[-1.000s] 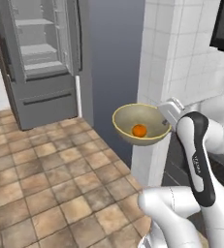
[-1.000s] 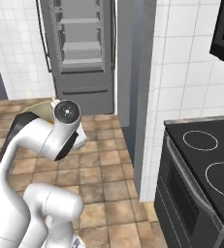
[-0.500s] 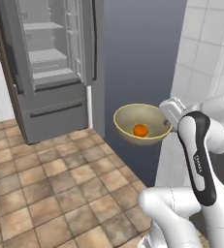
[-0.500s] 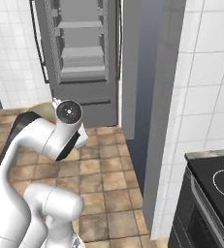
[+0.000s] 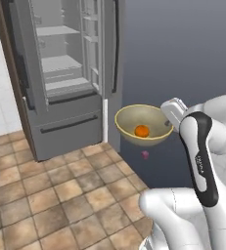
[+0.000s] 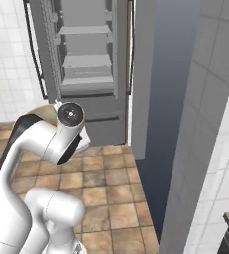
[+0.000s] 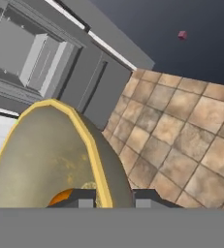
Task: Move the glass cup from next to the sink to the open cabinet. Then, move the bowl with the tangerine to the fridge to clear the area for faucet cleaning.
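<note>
You have the yellow-rimmed beige bowl (image 5: pixel 143 126), with the orange tangerine (image 5: pixel 142 131) lying in its bottom, held up in the air above the brown tiled floor (image 5: pixel 51 195), its rim clamped between the dark fingers (image 7: pixel 87 199), just right of the open grey fridge (image 5: pixel 65 73).

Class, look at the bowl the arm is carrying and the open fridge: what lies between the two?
In the left base view, no object lies between the bowl, shut in the gripper, and the fridge; a small pink thing shows just below the bowl.
</note>
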